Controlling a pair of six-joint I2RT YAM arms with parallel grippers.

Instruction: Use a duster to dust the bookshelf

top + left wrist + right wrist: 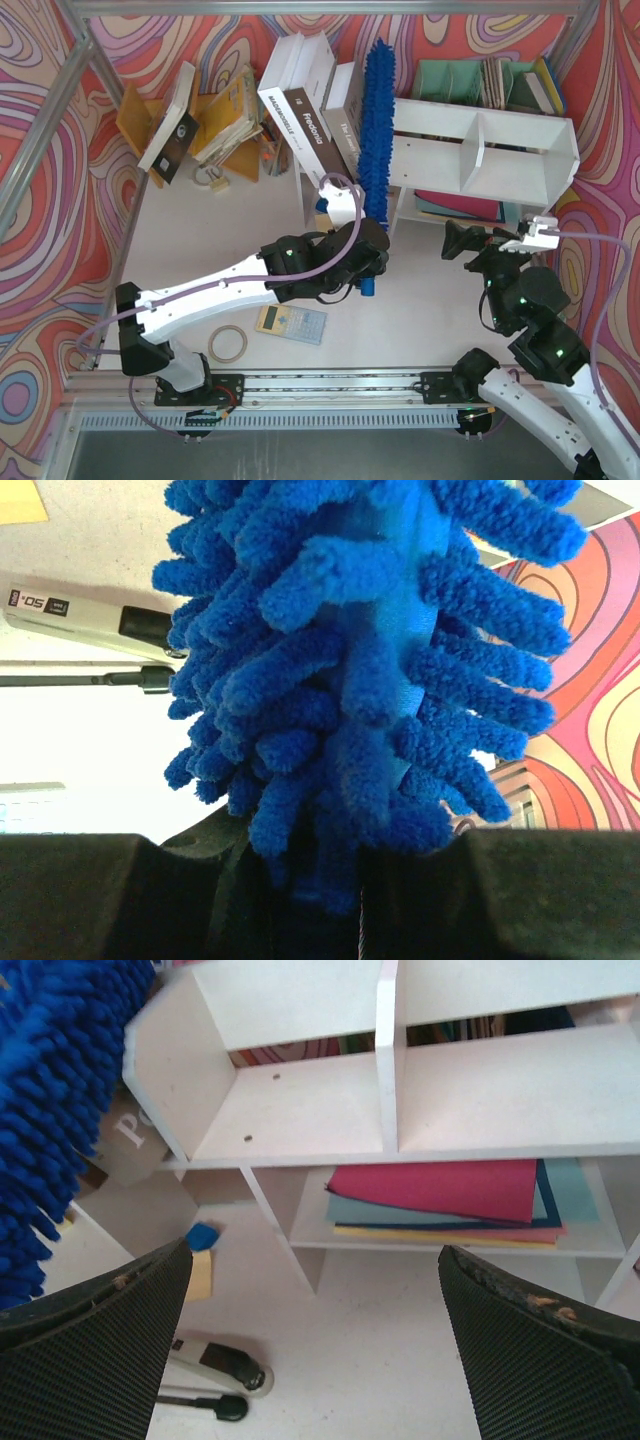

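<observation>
The white bookshelf (520, 125) stands at the back right, with two upper compartments and flat coloured folders on its lower level; it fills the right wrist view (300, 1110). The duster (377, 130) stands upright along the shelf's left end, its fluffy blue head reaching up past the shelf top. My left gripper (365, 262) is shut on the duster's handle just below the head; the head fills the left wrist view (370, 660). My right gripper (452, 240) is open and empty in front of the shelf's lower level. The duster head shows at the left of the right wrist view (50, 1110).
Books (300, 110) lean in a row left of the duster, next to an orange rack (225, 120). A teal file organizer (480, 82) stands behind the shelf. A calculator (290, 322) and a tape roll (228, 343) lie near the front. A stapler (200, 1360) lies on the table.
</observation>
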